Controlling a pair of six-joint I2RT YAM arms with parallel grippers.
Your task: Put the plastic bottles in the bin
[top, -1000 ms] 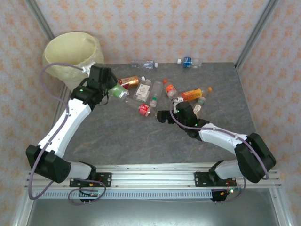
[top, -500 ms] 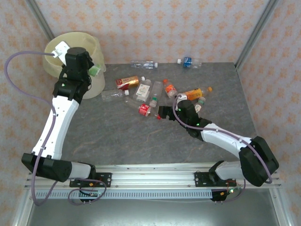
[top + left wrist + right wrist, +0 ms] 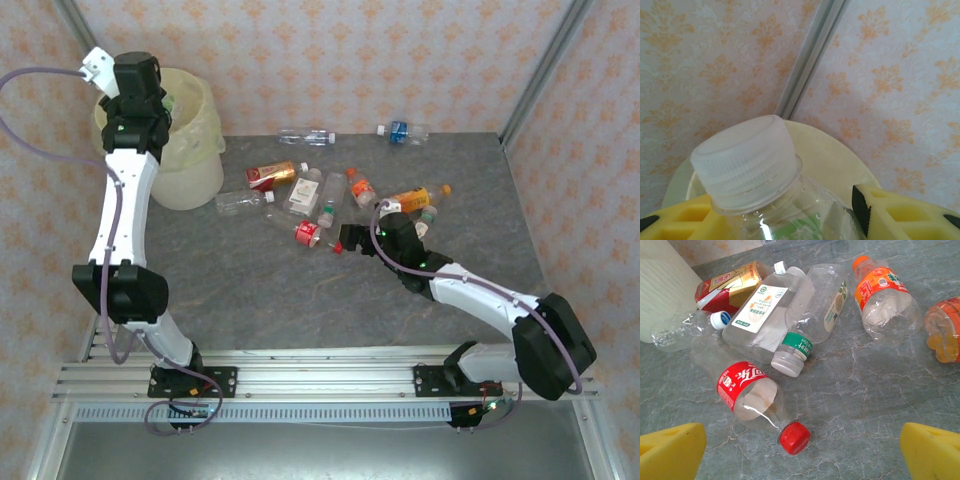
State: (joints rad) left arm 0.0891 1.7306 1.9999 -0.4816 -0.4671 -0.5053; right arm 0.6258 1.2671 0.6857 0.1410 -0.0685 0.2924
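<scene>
Clear white-capped bottle [image 3: 747,165] sits pinched in the left claw [image 3: 160,100], which has swung up off the table [image 3: 300,300] and now hangs over the bin [image 3: 195,150] — rim just beyond its fingertips. Release should land it. Meanwhile the right claw [image 3: 800,450] is spread wide, red-capped bottle [image 3: 757,400] lying just ahead — likely next pick.

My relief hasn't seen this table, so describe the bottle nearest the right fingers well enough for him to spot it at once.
On the grey marbled table, find the heap of bottles at its middle. At the heap's near edge, just ahead of the right fingers, a clear bottle lies on its side. It alone has a red cap and a red label with white characters.
</scene>
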